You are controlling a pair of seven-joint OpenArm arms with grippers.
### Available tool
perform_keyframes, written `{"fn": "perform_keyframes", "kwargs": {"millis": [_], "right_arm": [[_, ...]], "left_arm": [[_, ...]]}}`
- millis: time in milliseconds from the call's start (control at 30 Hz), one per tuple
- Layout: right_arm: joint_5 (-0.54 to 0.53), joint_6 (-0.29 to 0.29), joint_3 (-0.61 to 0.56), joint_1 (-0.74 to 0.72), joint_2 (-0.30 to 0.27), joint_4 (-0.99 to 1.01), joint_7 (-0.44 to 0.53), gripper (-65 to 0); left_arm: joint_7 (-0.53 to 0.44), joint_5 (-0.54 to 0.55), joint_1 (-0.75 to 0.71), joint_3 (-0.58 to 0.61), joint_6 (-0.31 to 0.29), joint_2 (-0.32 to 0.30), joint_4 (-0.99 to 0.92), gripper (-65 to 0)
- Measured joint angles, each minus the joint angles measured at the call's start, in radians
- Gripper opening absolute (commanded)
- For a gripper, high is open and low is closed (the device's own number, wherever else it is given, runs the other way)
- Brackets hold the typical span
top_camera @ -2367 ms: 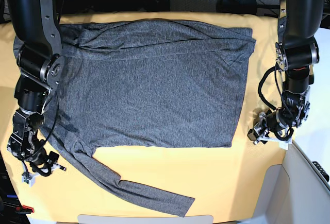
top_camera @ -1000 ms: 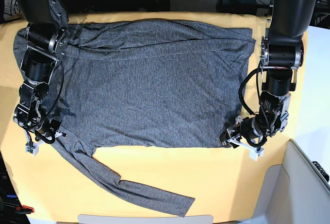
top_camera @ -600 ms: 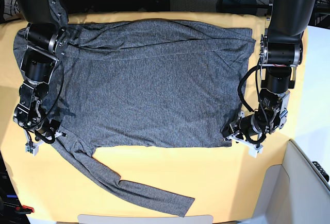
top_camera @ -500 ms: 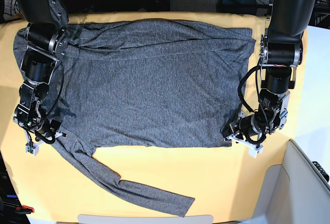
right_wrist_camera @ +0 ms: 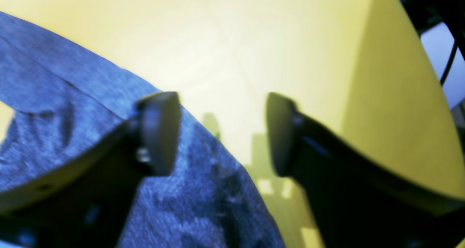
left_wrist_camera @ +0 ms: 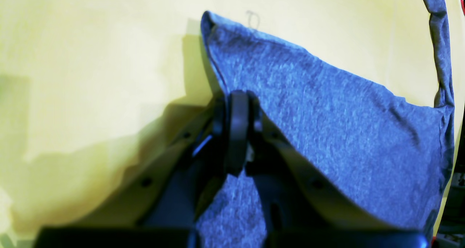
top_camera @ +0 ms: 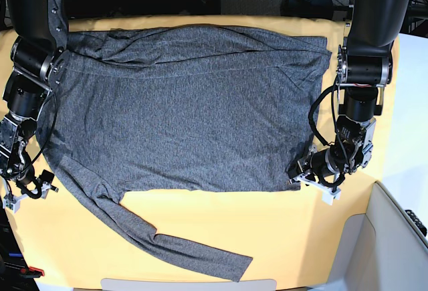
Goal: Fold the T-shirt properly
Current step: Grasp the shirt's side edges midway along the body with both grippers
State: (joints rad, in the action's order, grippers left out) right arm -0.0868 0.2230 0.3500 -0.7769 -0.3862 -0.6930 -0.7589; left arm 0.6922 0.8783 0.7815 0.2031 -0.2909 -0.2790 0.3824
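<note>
Nearest the base camera, one long sleeve [top_camera: 175, 247] of the T-shirt [top_camera: 194, 117] trailed limply across the yellow-orange table cloth [top_camera: 281, 237], ending in a blunt cuff. Behind it the mottled heather-grey knit lay spread in a broad, roughly rectangular sheet, its far edge rumpled into soft folds. The left gripper [top_camera: 299, 174] had its black fingers pressed together on the hem's corner, fabric pinched between the rounded pads [left_wrist_camera: 238, 128]. The right gripper [right_wrist_camera: 221, 131] stood spread, one smooth dark fingertip [right_wrist_camera: 160, 131] over the shirt's edge, the other above bare cloth.
</note>
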Motion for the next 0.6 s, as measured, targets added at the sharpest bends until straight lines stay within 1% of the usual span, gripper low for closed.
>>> {"fn": "perform_keyframes", "kwargs": {"millis": [100,167,333,467,600], "right_arm": [[-0.041,0.09,0.0,0.004,-0.007,0.06,0.013,-23.1],[-0.076,0.105,-0.002,0.021,-0.009,0.088,0.04,-23.1],[-0.094,0.11,-0.002,0.051,-0.024,0.103,0.051,-23.1],[-0.096,0.11,-0.002,0.06,-0.029,0.102,0.104,-23.1],[-0.096,0.111,-0.002,0.071,-0.043,0.13,0.116,-23.1]], "left_arm": [[0.003,0.0,0.0,0.0,0.0,0.0,0.0,-64.3],[0.003,0.0,0.0,0.002,0.0,0.0,0.0,-64.3],[0.003,0.0,0.0,0.002,0.0,0.0,0.0,-64.3],[0.003,0.0,0.0,0.002,0.0,0.0,0.0,-64.3],[0.003,0.0,0.0,0.002,0.0,-0.001,0.0,-64.3]]}}
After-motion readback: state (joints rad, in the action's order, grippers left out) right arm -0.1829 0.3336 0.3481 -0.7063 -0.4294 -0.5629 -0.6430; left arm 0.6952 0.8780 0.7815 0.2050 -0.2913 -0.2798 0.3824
